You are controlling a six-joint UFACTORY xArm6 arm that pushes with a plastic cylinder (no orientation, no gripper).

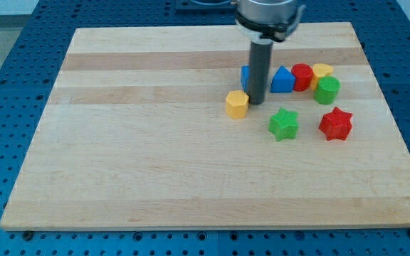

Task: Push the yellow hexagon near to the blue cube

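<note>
The yellow hexagon (pixel 237 104) lies on the wooden board (pixel 155 142), right of the middle. My tip (pixel 255 102) stands just to the hexagon's right, touching or almost touching it. The blue cube (pixel 245 75) sits just above the hexagon toward the view's top and is mostly hidden behind the rod; only its left edge shows. The hexagon and the cube are a short gap apart.
To the right of the rod are a blue triangular block (pixel 282 80), a red cylinder (pixel 302 76), a yellow block (pixel 322 70) and a green cylinder-like block (pixel 327 90). Lower down lie a green star (pixel 284 124) and a red star (pixel 335 124).
</note>
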